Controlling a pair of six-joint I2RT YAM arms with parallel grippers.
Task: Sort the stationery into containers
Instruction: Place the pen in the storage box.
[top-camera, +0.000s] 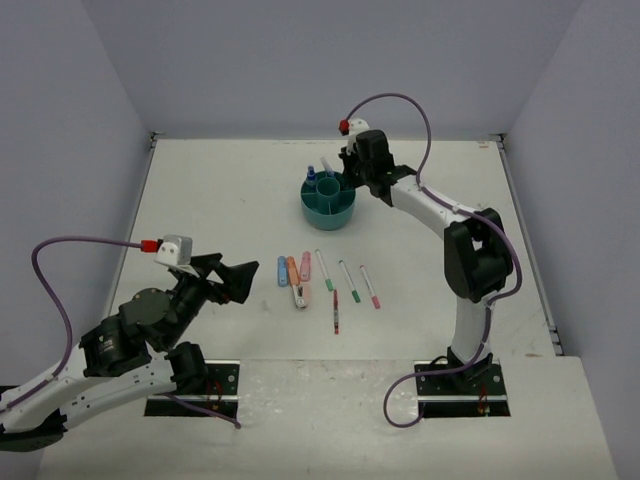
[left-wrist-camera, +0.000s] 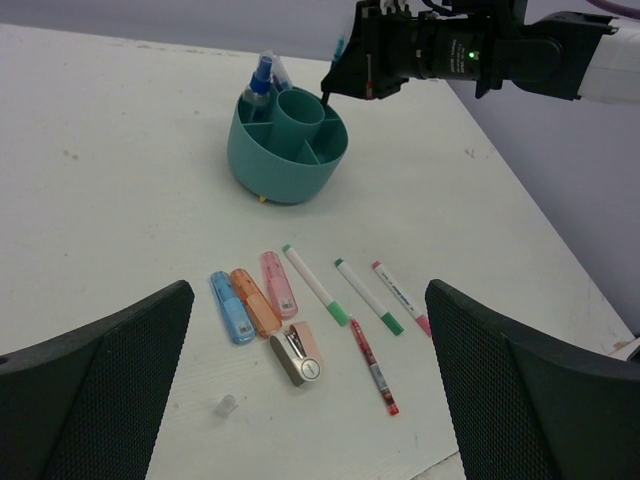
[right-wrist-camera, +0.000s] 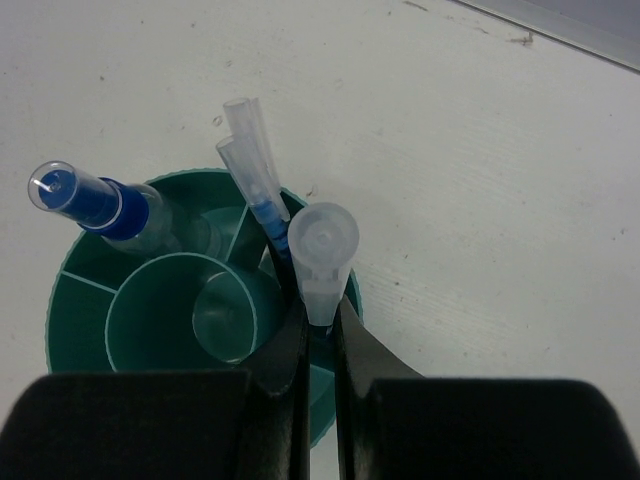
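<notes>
Round teal plastic organiser (left-wrist-camera: 290, 150), smooth and glossy, with curved outer compartments around a central cup, sits toward the far middle of the table (top-camera: 220, 190). The table is matte white with faint scuffs, and plain lavender-grey walls stand on three sides. The right gripper (right-wrist-camera: 320, 305) has black jaws pressed nearly together, pinching a thin pen with a clear cap (right-wrist-camera: 322, 250) upright at an outer compartment by the rim; cannot tell if its tip touches bottom. Other blue pens with clear caps (right-wrist-camera: 250, 160) lean in the neighbouring compartments. The left gripper (top-camera: 238, 280) has textured black jaws spread wide and holds nothing, high over the near-left table. In a loose row nearer the arms lie a stubby blue marker (left-wrist-camera: 231, 307), orange marker (left-wrist-camera: 256, 301) and pink marker (left-wrist-camera: 278, 284), two green-capped pens (left-wrist-camera: 316, 285), a pink-capped pen (left-wrist-camera: 402, 298), a red pen (left-wrist-camera: 373, 366) and a small stapler-like item (left-wrist-camera: 297, 355).
</notes>
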